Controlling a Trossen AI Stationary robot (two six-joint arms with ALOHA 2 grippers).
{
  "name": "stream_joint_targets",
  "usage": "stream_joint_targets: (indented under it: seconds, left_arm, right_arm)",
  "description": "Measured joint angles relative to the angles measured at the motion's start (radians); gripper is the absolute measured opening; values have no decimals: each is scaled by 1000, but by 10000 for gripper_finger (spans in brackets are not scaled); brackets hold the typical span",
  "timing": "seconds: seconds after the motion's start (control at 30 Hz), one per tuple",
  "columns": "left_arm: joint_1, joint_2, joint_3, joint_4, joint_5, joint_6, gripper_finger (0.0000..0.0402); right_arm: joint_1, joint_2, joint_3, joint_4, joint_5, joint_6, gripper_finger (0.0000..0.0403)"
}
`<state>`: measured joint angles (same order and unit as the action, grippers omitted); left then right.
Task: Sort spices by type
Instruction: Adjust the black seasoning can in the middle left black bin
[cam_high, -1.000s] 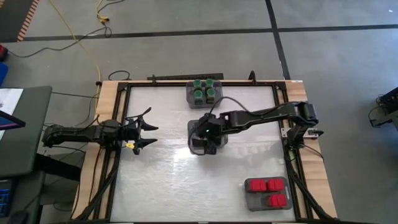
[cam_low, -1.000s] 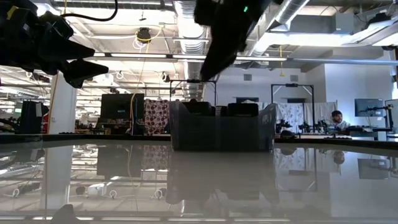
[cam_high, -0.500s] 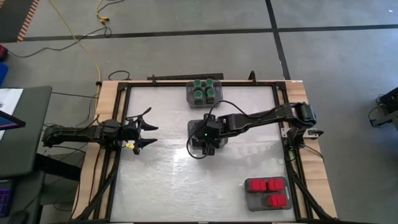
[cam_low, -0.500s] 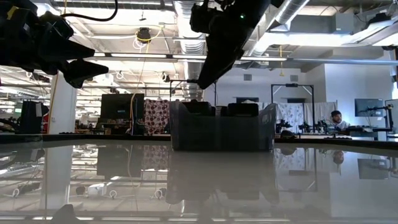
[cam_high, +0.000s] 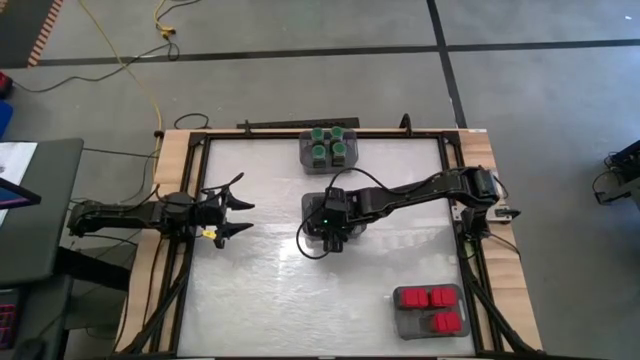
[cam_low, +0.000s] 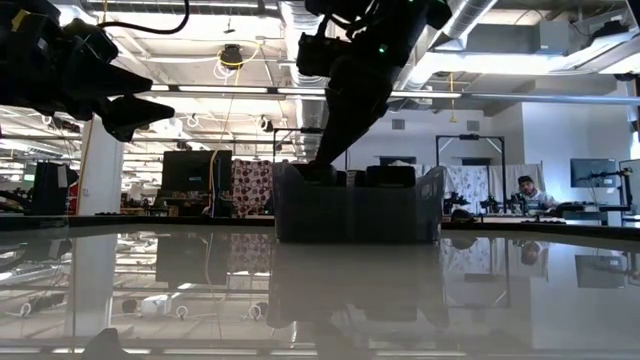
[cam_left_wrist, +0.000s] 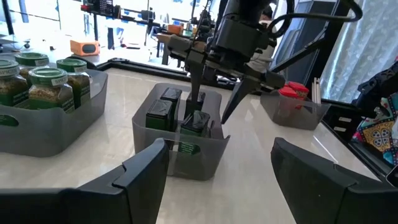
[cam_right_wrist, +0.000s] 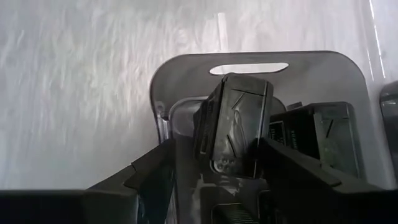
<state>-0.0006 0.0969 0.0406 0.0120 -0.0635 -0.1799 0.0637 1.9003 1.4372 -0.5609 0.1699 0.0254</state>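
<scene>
I see the left gripper (cam_high: 236, 205) hovering over the table's (cam_high: 250, 290) left edge, fingers spread apart and holding nothing. Bare tabletop lies between it and the middle bin (cam_high: 318, 235), and more lies in front of that bin.

At the far edge, the bin of green-capped jars (cam_high: 329, 146) stands well apart from the middle bin.

At the centre, the right gripper (cam_left_wrist: 214, 99) reaches down into the middle bin. Its fingers (cam_right_wrist: 155, 171) are parted around one black-topped jar (cam_right_wrist: 236, 124) at the bin's left end wall; contact I cannot confirm. Other black jars (cam_left_wrist: 160, 112) stand beside it.

At the near right corner, the bin of red-capped jars (cam_high: 431, 310) sits close to the table's right edge.
</scene>
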Motion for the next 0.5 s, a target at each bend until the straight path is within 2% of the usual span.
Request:
stream_joint_targets:
  seconds: [0.5]
  left_arm:
    - [0,1,0,0,0,0,270]
  right_arm:
    - [-22,-12,1,-80,1,-53,265]
